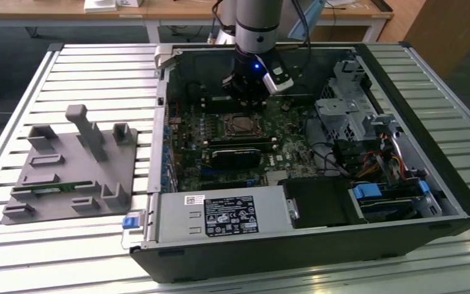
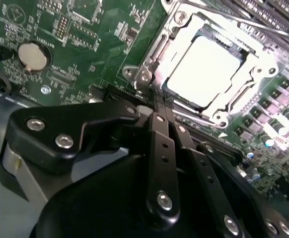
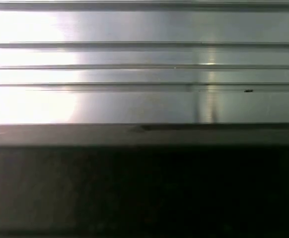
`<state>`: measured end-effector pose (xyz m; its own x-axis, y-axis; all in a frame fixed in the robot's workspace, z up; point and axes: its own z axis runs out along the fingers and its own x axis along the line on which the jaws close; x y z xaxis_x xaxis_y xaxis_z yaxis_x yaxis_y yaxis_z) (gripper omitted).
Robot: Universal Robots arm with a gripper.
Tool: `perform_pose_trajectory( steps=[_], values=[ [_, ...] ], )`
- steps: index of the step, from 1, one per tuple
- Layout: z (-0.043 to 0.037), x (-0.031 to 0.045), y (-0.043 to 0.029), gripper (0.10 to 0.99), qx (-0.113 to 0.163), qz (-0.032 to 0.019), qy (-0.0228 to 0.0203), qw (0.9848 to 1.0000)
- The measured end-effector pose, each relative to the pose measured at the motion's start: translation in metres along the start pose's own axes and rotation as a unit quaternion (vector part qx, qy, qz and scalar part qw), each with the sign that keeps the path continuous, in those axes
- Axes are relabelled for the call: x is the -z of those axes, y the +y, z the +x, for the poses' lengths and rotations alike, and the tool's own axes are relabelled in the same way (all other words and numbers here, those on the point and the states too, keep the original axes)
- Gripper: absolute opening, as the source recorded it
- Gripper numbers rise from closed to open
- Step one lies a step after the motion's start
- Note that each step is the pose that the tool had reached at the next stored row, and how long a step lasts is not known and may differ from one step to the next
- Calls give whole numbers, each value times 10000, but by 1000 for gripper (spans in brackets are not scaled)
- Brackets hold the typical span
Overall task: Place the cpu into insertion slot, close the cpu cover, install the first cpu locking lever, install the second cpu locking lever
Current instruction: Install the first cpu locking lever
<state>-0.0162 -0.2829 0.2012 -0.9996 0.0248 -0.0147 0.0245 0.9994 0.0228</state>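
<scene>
The arm reaches down into an open computer case (image 1: pixel 317 245) lying on its side on a slatted metal desk (image 1: pixel 96 67). In the exterior view the hand (image 1: pixel 247 98) hangs over the green circuit board (image 1: pixel 194 159), just behind the insertion slot (image 1: pixel 241 125), with a small blue light glowing on the wrist above it.

In the second wrist view the black fingers (image 2: pixel 160 129) run side by side and come together at their tips, right at the near corner of the socket; nothing shows between them. The cpu (image 2: pixel 204 69) sits in the slot, its pale metal top glaring under the light. The cpu cover (image 2: pixel 234 101) lies down flat around it as a shiny frame, the chip showing through its window. A thin locking lever (image 2: pixel 209 11) runs along the far edge of the frame. A round coin battery (image 2: pixel 33 55) sits on the board well away from the socket.

A white label (image 1: pixel 229 215) with black print lies on the grey power supply (image 1: pixel 218 217) at the case's near edge; its writing is too small to read. On the exterior view's left a grey holder (image 1: pixel 71 165) with upright posts stands on the desk, apart from the case.

The first wrist view shows pale metal slats (image 3: pixel 144 69) above a dark band.
</scene>
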Motion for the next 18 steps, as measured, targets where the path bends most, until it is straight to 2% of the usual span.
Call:
perform_pose_trajectory(
  steps=[4,7,8,10,14,18],
  values=[
    [0,-25,0,106,2,51,0,10000],
    [0,-49,4,106,2,63,1,10000],
    [0,-55,7,106,2,53,0,10000],
    [-2,-20,14,106,1,31,-5,10000],
    [-3,111,15,106,1,39,-1,10000],
    [-3,125,1,106,2,39,-1,10000]
  ],
)
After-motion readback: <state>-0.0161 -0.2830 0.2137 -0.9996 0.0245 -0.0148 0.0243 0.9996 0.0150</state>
